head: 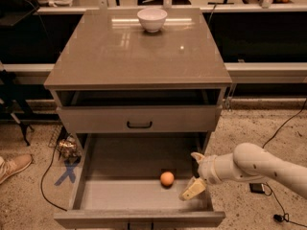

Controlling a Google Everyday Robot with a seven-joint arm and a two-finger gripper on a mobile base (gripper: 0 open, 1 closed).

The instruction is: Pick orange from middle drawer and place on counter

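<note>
The orange (167, 178) lies on the bare floor of the open middle drawer (120, 195), right of its centre. My gripper (194, 172) hangs over the drawer's right side, just right of the orange and apart from it. Its fingers are spread, one (197, 155) up near the drawer wall and one (192, 189) low by the front. It holds nothing. The counter (139, 51) is the glossy slab on top of the cabinet.
A white bowl (152, 19) stands at the back of the counter. A shallower drawer front with a black bar handle (139, 125) sits above the open drawer. Cables (276, 133) and a small dark device (257, 188) lie on the floor at right; a shoe (13, 167) at left.
</note>
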